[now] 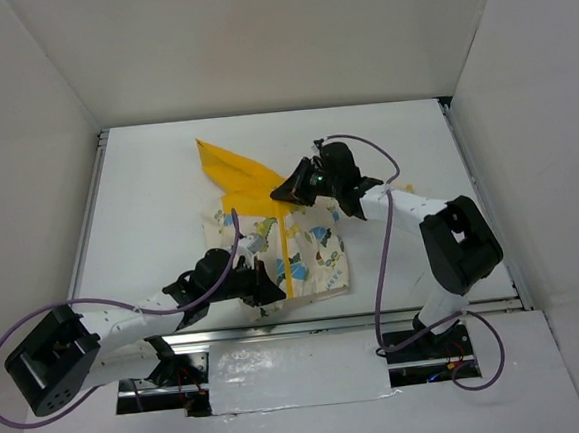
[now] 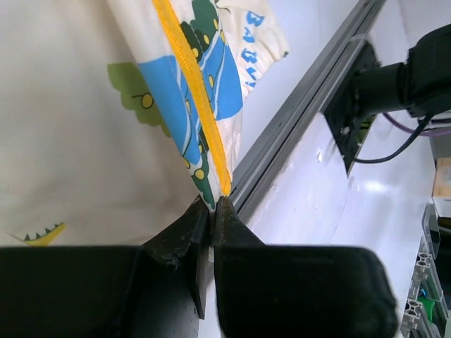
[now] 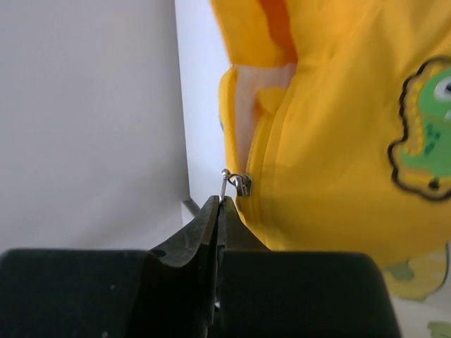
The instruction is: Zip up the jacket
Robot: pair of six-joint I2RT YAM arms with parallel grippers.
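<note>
White tabletop (image 1: 147,188) bears the cream, cartoon-printed, yellow-hooded jacket (image 1: 318,254); left fingers (image 2: 239,236) pinch its hem (image 2: 224,184), right fingers (image 3: 197,236) clamp its zipper pull (image 3: 225,184).

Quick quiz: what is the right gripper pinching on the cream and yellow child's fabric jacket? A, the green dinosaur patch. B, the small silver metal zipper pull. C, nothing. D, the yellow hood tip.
B: the right gripper, fingertips shut, clamps the small silver metal zipper pull at the yellow edge of the jacket.

The jacket (image 1: 271,240) lies mid-tabletop (image 1: 148,208), hood farthest, hem nearest. The left tool (image 1: 269,290) meets the hem; the right tool (image 1: 286,191) sits behind it at the collar.
</note>
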